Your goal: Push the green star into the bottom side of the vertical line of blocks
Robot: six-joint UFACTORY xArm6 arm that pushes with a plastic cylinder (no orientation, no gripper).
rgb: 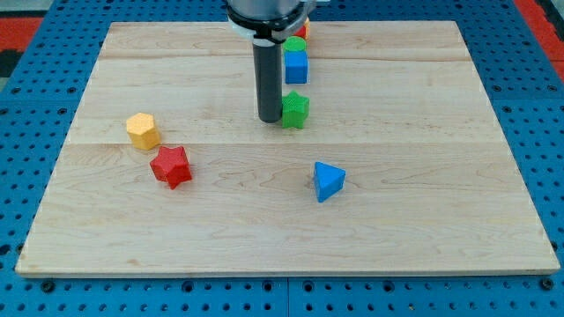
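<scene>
The green star (296, 109) lies on the wooden board (397, 176), near the top centre. My tip (269, 119) stands just to its left, touching or nearly touching it. Directly above the star is a vertical line of blocks: a blue cube (296, 67), a green round block (293, 44) above it, and a red block (302, 29) at the top, partly hidden by the arm. A small gap separates the star from the blue cube.
A yellow hexagonal block (142, 130) and a red star (171, 166) lie at the board's left. A blue triangular block (328, 180) lies below and right of the green star. A blue pegboard (529, 88) surrounds the board.
</scene>
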